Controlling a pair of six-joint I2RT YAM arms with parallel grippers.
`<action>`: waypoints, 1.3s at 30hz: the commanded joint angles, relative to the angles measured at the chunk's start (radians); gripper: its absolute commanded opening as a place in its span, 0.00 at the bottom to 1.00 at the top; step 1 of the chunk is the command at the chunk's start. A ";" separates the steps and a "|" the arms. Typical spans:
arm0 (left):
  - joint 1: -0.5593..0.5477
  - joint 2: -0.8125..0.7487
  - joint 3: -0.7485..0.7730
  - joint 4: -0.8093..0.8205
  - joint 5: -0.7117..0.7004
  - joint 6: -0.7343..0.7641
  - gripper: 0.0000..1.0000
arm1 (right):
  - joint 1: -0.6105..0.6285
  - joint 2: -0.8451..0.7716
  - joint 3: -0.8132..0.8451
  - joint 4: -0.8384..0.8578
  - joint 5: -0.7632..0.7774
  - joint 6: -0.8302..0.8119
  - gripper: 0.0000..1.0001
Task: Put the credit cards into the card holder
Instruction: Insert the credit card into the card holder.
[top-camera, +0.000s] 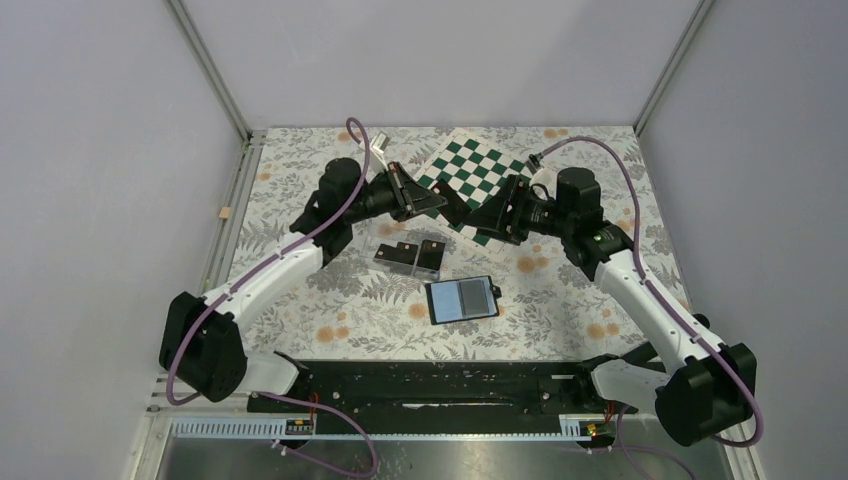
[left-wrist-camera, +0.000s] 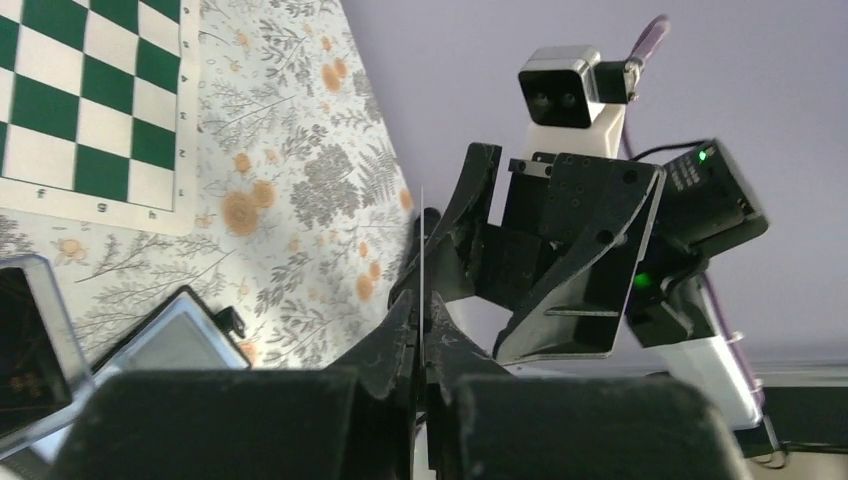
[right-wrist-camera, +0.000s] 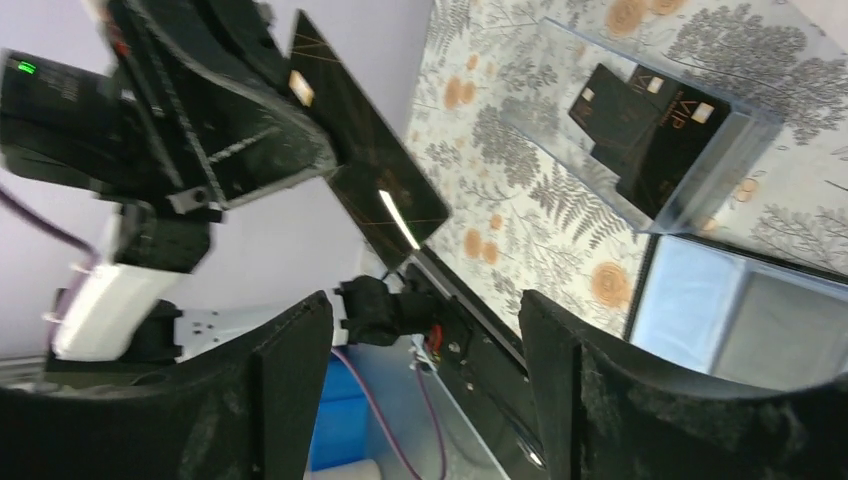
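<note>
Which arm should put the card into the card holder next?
The left arm. Its jaws are shut on a credit card, while the right arm has open, empty jaws. The card holder lies open.

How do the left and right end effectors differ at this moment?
The left end effector is shut on a credit card; the right end effector is open and holds nothing. The card sits clamped in the left one, but it is clear of the right one, whose jaws stand wide apart. Both hang above the table, facing each other near the checkered board.
</note>
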 joint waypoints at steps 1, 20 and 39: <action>0.001 -0.033 0.108 -0.305 0.073 0.239 0.00 | 0.000 0.009 0.076 -0.215 -0.025 -0.214 0.76; -0.024 -0.040 0.005 -0.144 0.405 0.254 0.00 | 0.024 0.122 0.014 0.129 -0.468 -0.093 0.51; -0.030 -0.076 -0.052 -0.149 0.326 0.257 0.29 | 0.060 0.158 -0.020 0.291 -0.452 0.025 0.00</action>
